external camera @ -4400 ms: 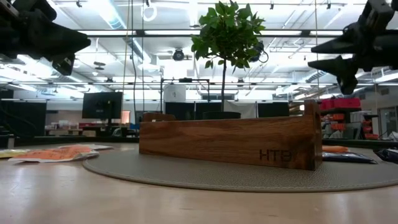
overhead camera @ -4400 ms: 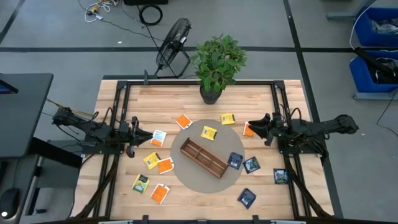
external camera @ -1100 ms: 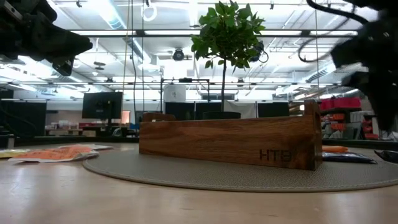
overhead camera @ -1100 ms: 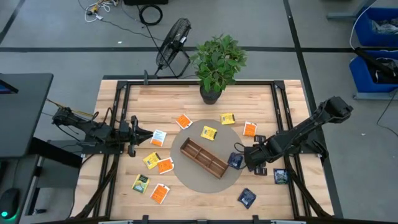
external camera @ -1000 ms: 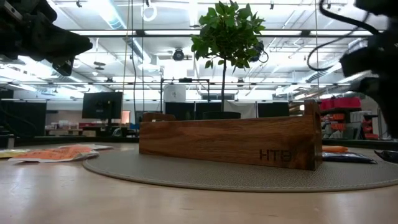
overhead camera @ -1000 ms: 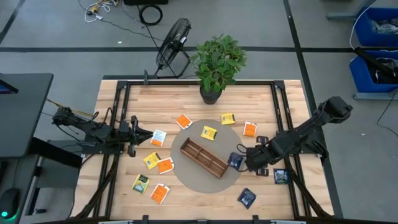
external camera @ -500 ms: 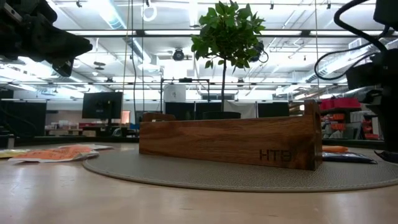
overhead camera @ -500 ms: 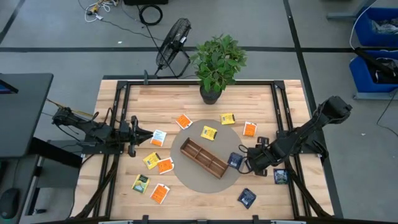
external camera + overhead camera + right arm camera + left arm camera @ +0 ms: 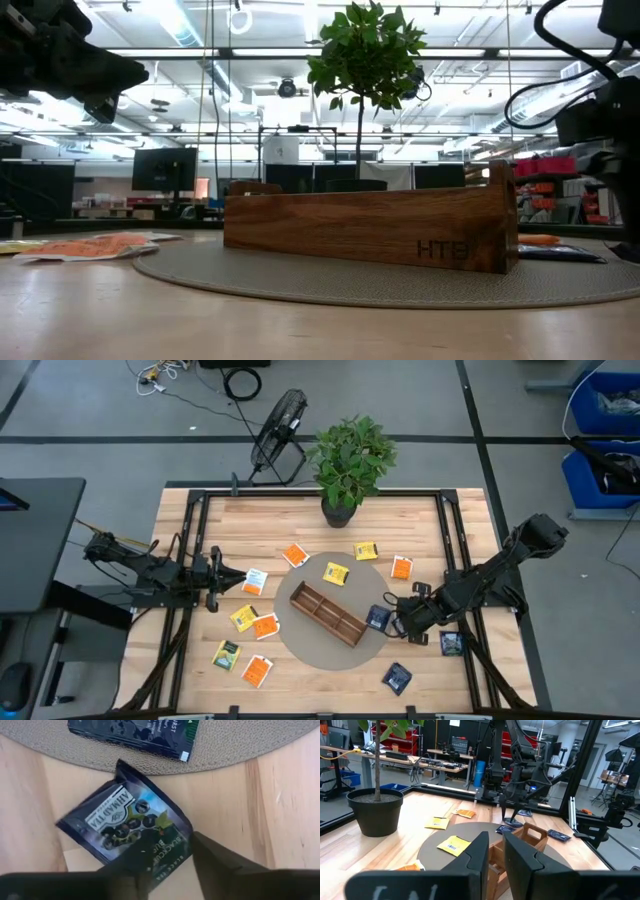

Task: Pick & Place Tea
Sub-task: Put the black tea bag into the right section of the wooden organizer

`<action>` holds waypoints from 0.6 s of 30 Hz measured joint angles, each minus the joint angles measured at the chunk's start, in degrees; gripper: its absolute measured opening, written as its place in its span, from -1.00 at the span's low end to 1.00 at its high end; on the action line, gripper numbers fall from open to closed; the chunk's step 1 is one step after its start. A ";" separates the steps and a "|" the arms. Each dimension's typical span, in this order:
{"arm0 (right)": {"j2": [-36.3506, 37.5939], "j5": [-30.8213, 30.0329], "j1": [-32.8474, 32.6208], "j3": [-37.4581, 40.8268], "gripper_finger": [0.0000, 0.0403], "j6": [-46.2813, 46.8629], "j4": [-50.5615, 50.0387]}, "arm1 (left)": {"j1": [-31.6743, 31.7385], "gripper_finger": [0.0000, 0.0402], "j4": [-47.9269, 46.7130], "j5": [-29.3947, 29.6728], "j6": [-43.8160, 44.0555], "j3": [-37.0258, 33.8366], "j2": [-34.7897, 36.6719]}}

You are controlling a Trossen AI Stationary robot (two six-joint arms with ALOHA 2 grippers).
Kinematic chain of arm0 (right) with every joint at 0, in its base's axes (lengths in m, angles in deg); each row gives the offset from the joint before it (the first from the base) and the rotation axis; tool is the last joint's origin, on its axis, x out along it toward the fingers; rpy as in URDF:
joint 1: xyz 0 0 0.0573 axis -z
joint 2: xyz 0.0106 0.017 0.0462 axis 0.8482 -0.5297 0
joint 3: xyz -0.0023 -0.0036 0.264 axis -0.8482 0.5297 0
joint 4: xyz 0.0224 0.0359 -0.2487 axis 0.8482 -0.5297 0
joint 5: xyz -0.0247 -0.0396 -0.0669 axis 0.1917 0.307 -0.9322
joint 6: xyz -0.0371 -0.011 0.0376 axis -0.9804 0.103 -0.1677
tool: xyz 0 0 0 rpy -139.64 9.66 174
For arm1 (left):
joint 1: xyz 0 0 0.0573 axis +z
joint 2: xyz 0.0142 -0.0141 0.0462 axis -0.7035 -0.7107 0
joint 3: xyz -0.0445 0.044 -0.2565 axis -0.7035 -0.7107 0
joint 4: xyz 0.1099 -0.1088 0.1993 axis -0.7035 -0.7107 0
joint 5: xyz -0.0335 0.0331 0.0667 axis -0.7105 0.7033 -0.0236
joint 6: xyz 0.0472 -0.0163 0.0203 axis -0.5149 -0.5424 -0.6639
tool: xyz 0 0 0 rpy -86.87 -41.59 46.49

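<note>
On the wooden table [image 9: 200, 510] a round grey mat [image 9: 300, 645] lies in the middle, and on it rests the long brown tray [image 9: 327, 614], set diagonally, so both arms can reach it from their sides. A potted plant [image 9: 350, 460] stands at the far edge, out of the working zone. Around the mat the tea sachets are scattered flat: orange and yellow ones [image 9: 264, 626] mostly on the left half, dark blue ones [image 9: 397, 678] on the right half, so each arm has its own group near to it.

The right arm reaches down low beside the mat's right edge, and the right gripper [image 9: 167, 857] is over one dark blue sachet [image 9: 125, 830] that lies on bare wood, just outside the mat. Its two fingers stand apart on both sides of the sachet's near corner, and one finger seems to touch the printed face; nothing is lifted, the sachet lies flat. I judge this is the moment of taking hold, with the jaws placed to pinch the thin edge. Another dark blue sachet [image 9: 135, 735] lies close by on the mat.

The left gripper [image 9: 492, 852] waits at the left side, held level and pointing toward the tray, its fingers nearly together with a narrow slit and nothing between them.
</note>
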 joint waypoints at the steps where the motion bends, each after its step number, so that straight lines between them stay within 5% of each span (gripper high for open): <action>1: 0.16 0.21 0.06 -0.10 -0.44 0.02 -0.32 | 0.00 -0.71 0.00 0.00 0.01 0.00 0.00; 8: 0.67 3.18 1.80 -4.08 -0.93 -1.71 -7.89 | 0.00 -0.71 0.00 0.00 -0.01 0.00 0.00; 18: 0.80 2.33 5.85 -11.64 -0.98 0.65 -16.79 | 0.00 -0.71 0.04 0.00 -0.08 0.00 0.00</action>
